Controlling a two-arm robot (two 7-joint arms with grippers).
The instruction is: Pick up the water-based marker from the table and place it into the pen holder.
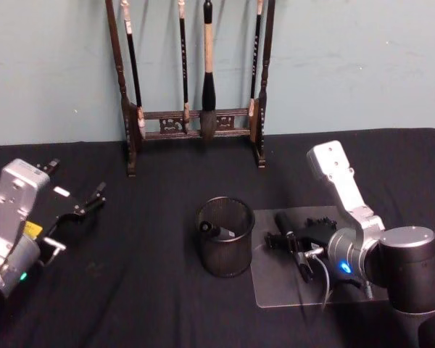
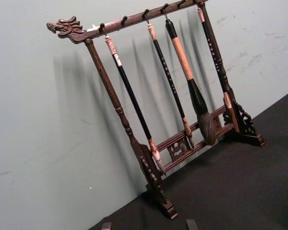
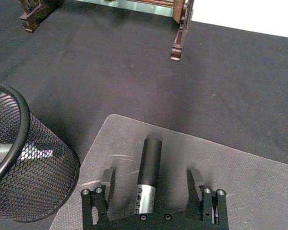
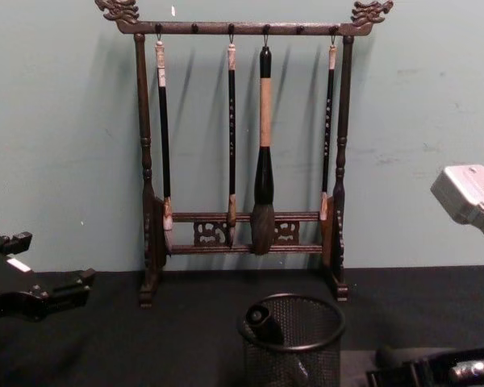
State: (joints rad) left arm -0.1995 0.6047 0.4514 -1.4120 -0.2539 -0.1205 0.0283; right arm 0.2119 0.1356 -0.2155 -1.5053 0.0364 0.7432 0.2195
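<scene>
A water-based marker (image 3: 149, 168), black with a silver band, lies on a clear mat (image 3: 259, 191) to the right of the pen holder. My right gripper (image 3: 151, 186) is low over it and open, one finger on each side of the marker without touching it. In the head view this gripper (image 1: 286, 232) sits just right of the pen holder (image 1: 225, 237), a round black mesh cup. A second dark marker (image 1: 219, 231) leans inside the cup, also seen from the chest (image 4: 263, 322). My left gripper (image 1: 87, 205) hangs open at the far left, holding nothing.
A tall dark wooden brush rack (image 1: 196, 123) with several hanging brushes stands at the back against the wall, behind the holder (image 4: 292, 343). The black cloth (image 1: 130, 290) covers the table. My right arm's white link (image 1: 337, 174) rises above the mat (image 1: 275, 290).
</scene>
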